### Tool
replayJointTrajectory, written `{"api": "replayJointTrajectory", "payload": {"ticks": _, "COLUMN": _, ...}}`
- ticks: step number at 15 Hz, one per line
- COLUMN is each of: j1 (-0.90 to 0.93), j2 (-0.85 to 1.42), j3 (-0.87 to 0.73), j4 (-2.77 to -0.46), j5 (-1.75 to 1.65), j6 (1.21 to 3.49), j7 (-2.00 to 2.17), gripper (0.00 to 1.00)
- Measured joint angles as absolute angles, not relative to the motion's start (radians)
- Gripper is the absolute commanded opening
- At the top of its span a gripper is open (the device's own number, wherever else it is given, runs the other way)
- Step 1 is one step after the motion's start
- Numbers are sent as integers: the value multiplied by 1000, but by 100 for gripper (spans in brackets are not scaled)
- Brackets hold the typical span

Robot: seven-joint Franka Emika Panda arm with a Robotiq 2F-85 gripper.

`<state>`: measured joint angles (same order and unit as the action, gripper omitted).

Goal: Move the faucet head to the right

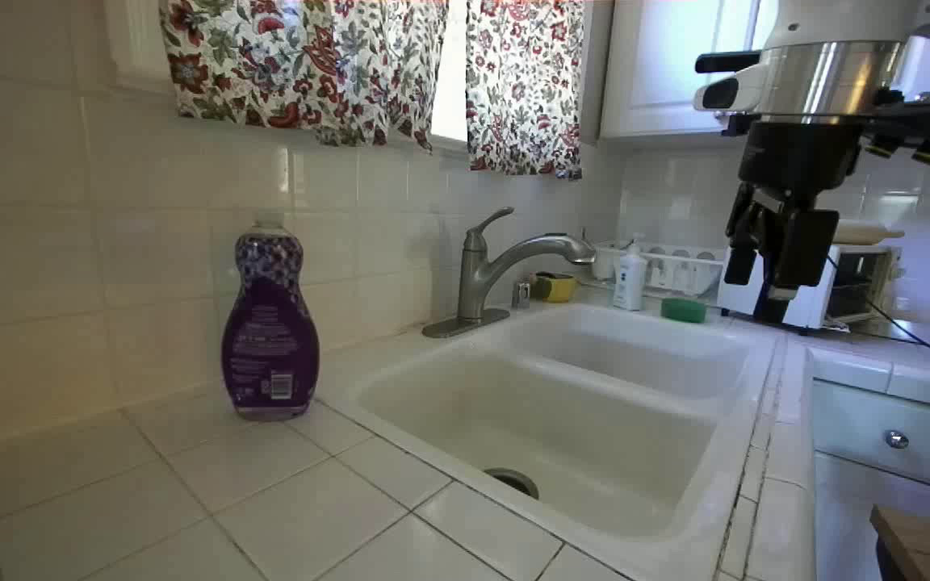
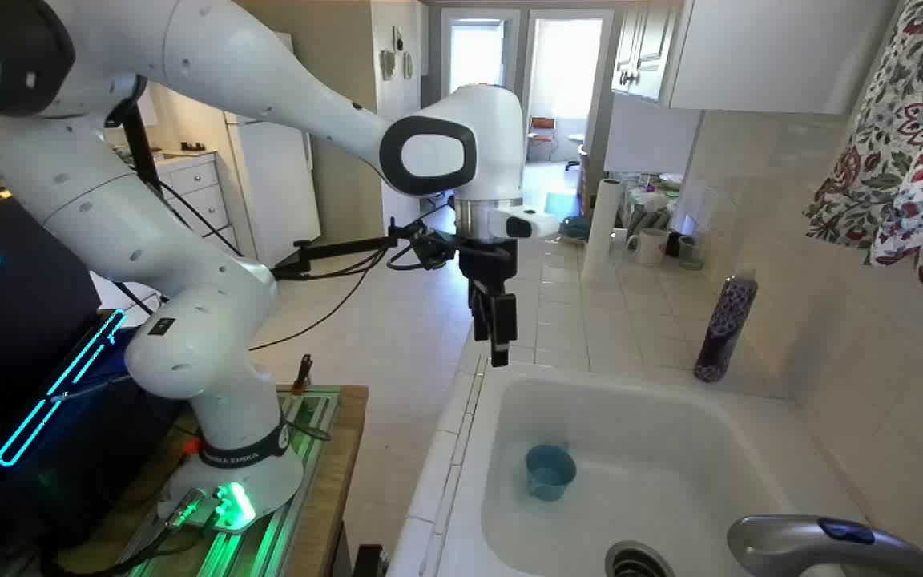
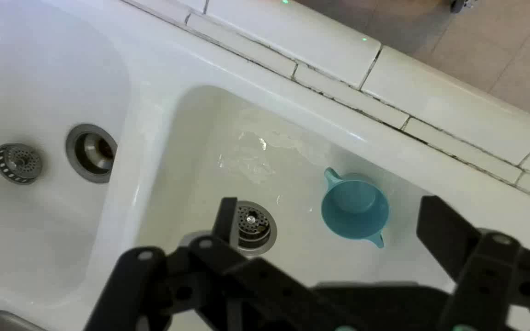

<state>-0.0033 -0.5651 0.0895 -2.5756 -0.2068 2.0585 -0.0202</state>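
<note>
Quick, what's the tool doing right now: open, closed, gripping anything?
Tool: open, jaws wide apart in the wrist view, holding nothing.

Sink (image 1: 594, 420) shared by all views, exterior views from opposite ends, wrist view downward

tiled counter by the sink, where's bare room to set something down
Bare tiles lie between the sink rim, the purple soap bottle and the paper towel roll. Past the faucet from there, it's crowded: white pump bottle, green sponge and dish rack cluster.
</note>
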Motion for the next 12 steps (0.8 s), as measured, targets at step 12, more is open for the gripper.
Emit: {"api": "replayJointTrajectory", "payload": {"ticks": 12, "j1": -68, "j2": -501, "j3": 75, "j4": -2574, "j5": -477, "j6": 2318, "j7": -13, "gripper": 75}}
